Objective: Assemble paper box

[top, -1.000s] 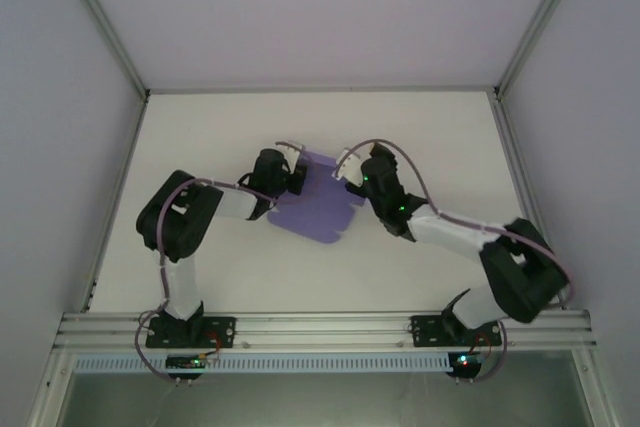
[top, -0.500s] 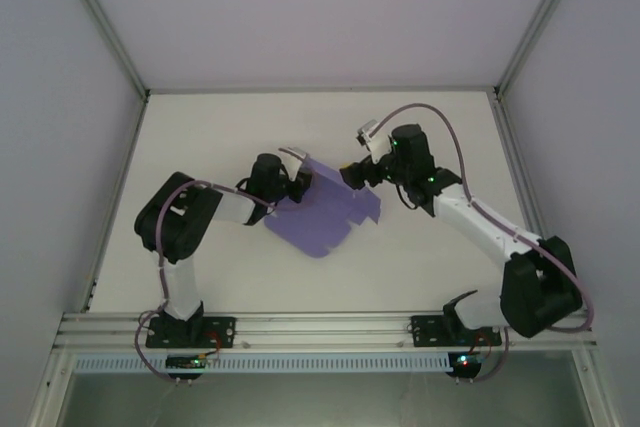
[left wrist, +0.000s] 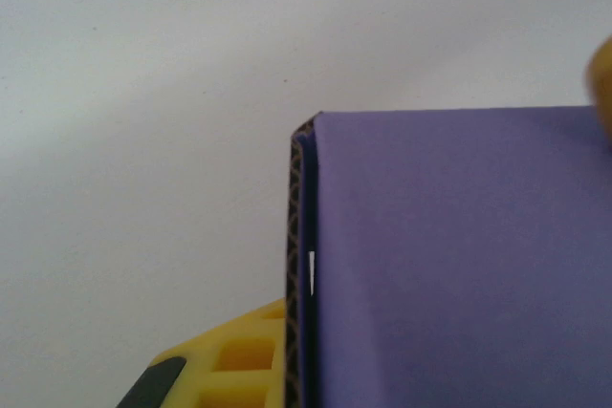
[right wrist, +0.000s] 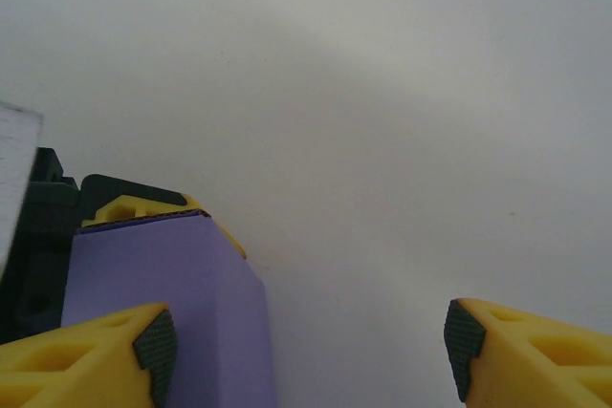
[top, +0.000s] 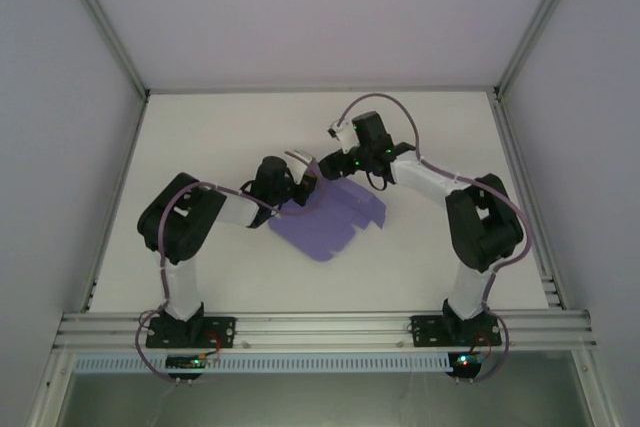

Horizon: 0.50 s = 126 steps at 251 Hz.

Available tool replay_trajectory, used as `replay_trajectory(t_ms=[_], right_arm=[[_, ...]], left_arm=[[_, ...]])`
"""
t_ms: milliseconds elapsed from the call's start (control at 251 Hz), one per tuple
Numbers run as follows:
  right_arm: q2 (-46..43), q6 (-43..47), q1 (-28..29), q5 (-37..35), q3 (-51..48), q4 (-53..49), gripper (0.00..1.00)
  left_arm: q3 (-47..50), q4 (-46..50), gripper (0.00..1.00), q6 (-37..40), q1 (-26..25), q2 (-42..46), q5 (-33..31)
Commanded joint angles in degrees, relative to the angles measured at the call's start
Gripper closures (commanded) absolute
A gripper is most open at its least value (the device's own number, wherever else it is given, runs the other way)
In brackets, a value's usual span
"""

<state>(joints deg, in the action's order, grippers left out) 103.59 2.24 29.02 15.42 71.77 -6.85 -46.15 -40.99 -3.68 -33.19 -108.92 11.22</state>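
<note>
The paper box (top: pixel 328 217) is a lavender-purple die-cut sheet lying mid-table, its far left corner lifted. My left gripper (top: pixel 303 183) is shut on that corner. In the left wrist view the card (left wrist: pixel 459 265) covers the right side, its corrugated edge pressed against one yellow finger (left wrist: pixel 234 370); the other finger is hidden behind the card. My right gripper (top: pixel 336 161) hovers at the sheet's far edge, close to the left gripper. It stands open (right wrist: pixel 311 351), with the card's corner (right wrist: pixel 167 293) showing between the pads, beside the left one.
White table (top: pixel 200 137) enclosed by white walls and aluminium frame rails (top: pixel 320 327) along the near edge. The right arm's elbow (top: pixel 480 222) arches over the right side. Bare surface lies beyond and to both sides of the sheet.
My right gripper has swung from the sheet's right side to its far edge, beside the left gripper. The sheet shifted slightly and lies flatter. The left gripper kept its hold.
</note>
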Motion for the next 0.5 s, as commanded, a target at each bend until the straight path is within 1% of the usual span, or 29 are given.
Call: replay_trajectory(t_ms=[0,108,188,259,387,415,499], right_arm=[[2.5,1.4,1.6,-2.4,1.2,-4.7,0.25],[3.5,2.0,3.3,-4.3,0.1,-6.8,0.26],[4.1,2.0,3.4,-6.0,-0.7,-7.0,0.28],[4.3,1.9,3.4,-7.0,-1.6,-7.1,0.30],[3.6,1.2,3.3,-7.1,-3.1,-5.3,0.31],[3.4,1.0,3.2,-7.3,-5.1,-4.8,0.30],[2.7,0.9,2.8,-7.1,-6.0,-4.5,0.30]], left_arm=[[0.3,0.9,0.92,-0.8,-0.4,-2.0,-1.0],[0.3,0.3,0.91,-1.8,-0.4,-2.1,-1.2],[0.8,-0.2,0.81,-2.4,-0.5,-1.7,-1.5],[1.8,-0.9,0.78,-3.3,-0.3,-0.7,-2.0],[4.4,-3.2,0.75,-4.8,-0.4,1.4,-2.5],[4.6,-3.1,0.74,-4.8,-0.3,1.8,-2.5],[5.7,-3.7,0.74,-5.2,-0.2,3.1,-2.6]])
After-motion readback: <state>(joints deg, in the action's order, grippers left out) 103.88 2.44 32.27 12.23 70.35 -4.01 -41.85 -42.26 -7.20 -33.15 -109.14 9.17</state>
